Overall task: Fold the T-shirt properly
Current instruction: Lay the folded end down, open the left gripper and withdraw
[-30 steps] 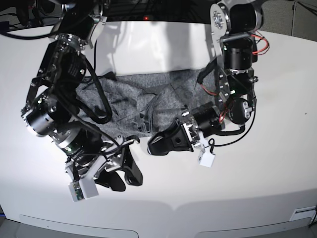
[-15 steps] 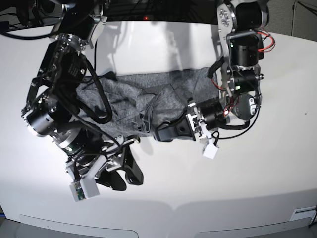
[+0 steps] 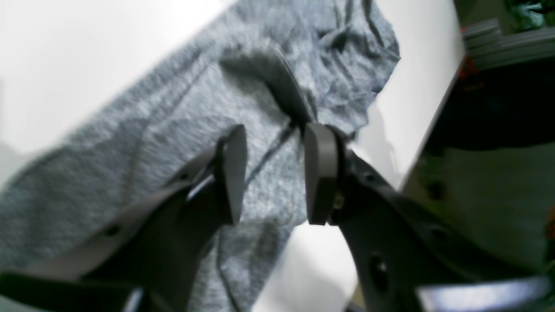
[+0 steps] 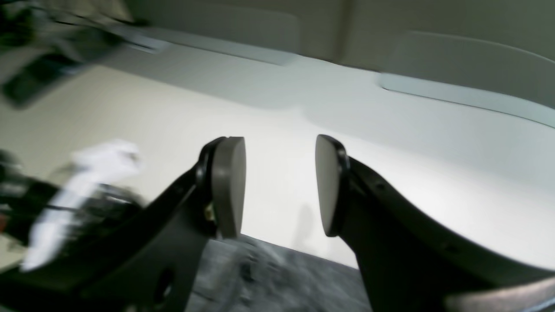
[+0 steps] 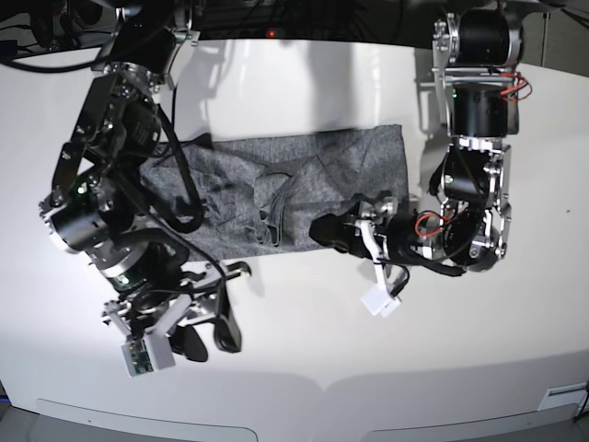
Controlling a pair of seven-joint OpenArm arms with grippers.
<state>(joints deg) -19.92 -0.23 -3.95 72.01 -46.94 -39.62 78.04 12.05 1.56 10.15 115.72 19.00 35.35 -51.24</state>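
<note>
Item: the T-shirt [image 5: 276,189], heather-grey knit, lying rumpled and partly gathered on the white counter [image 5: 479,350], centre to upper-centre of the base view, its long axis running left to right across the frame; creases and a dark fold line cross its middle. Left pincer [image 5: 333,232], centre-right of the base view, lies low and points leftward at the shirt's lower right edge; in the left wrist view its two pads stand moderately apart with grey fabric showing between and behind them, and no cloth can be seen clamped between them. Whether a pad touches the fabric cannot be told, that view being blurred. Right pincer [image 5: 204,333], lower left of the base view, hangs over bare counter just below the shirt's lower left edge, jaws parted and empty; the right wrist view shows only a dark strip of fabric at the bottom of the frame. Judgement: the left arm is the nearer to a hold, the cloth lying directly ahead of it. Hidden: the shirt's left portion sits behind the right arm's links; sleeves and collar are not distinguishable.
</note>
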